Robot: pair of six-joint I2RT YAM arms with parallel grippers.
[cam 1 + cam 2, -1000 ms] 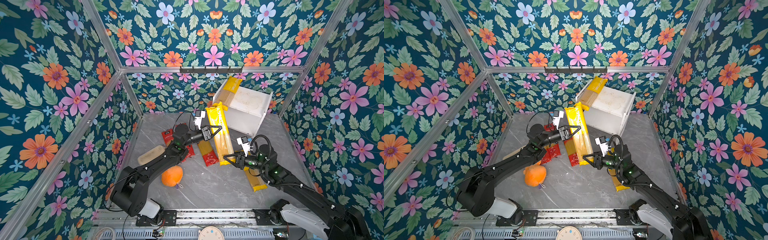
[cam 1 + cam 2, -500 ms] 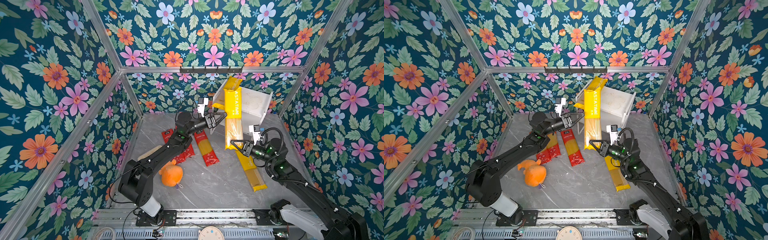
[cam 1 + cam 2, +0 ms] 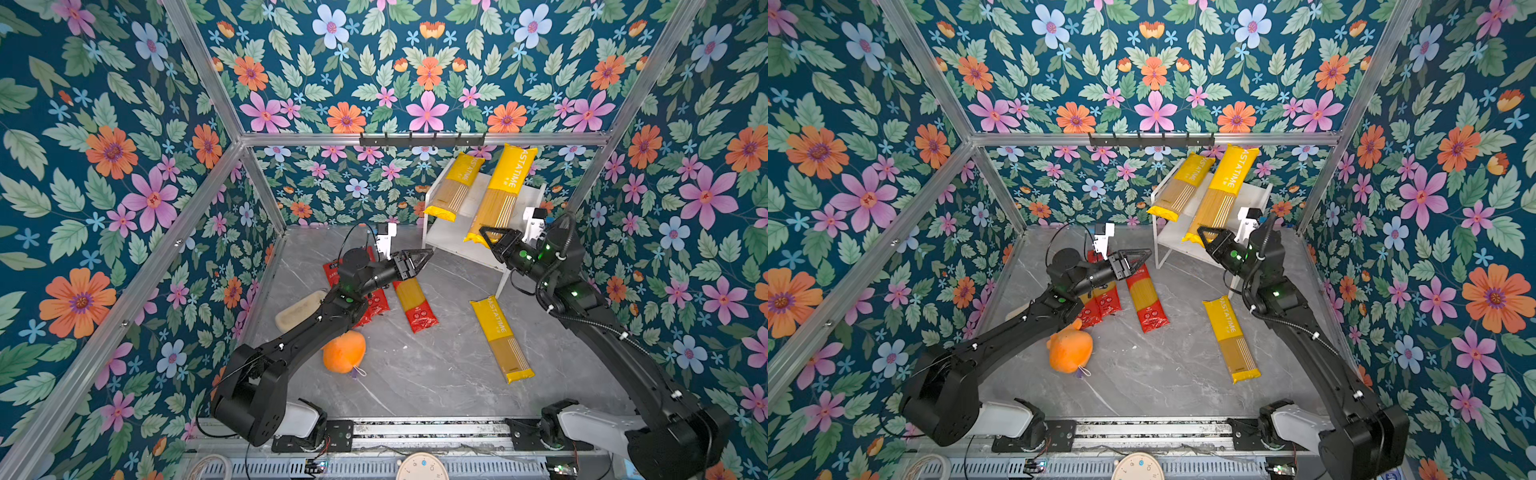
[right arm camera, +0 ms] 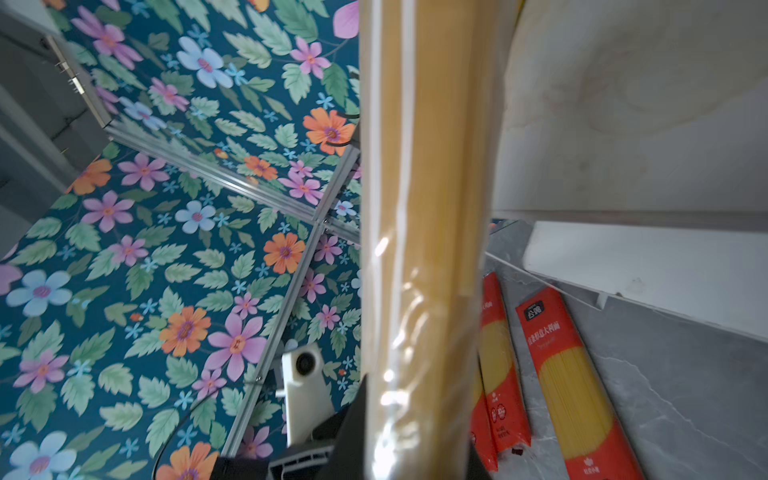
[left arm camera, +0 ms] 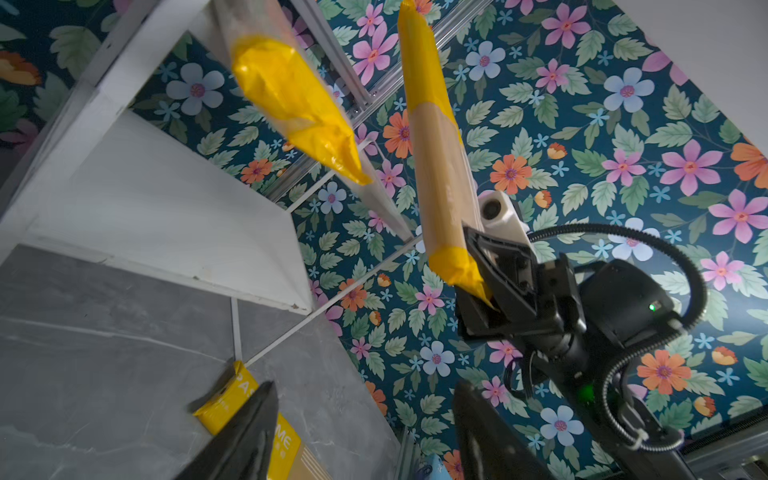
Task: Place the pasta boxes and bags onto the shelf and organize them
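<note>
My right gripper (image 3: 492, 237) is closed down narrow on the bottom end of a yellow pack (image 3: 500, 193). In the left wrist view the crimped yellow tail sits pinched between its jaws. From that grip the pack slants up and away over the shelf (image 3: 531, 195), its far end reaching past the back edge toward the wall. I can't tell whether it rests on the top board. Just beside it, on the side away from my right arm, a second yellow pack (image 3: 455, 187) lies on that board with its near end hanging over the front edge. My left gripper (image 3: 428, 254) stands well open with nothing between the fingers. It hangs above the floor, short of the shelf and well apart from the right gripper. One red pack (image 3: 415, 303) lies on the floor just under its fingers, and two more red packs (image 3: 376, 305) lie side by side under its forearm. The third yellow pack (image 3: 500, 336) lies flat on the floor back from the right gripper, beside that arm. A plush (image 3: 344, 352) sits by my left elbow, and a beige loaf (image 3: 297, 309) lies on that forearm's outer side.
</note>
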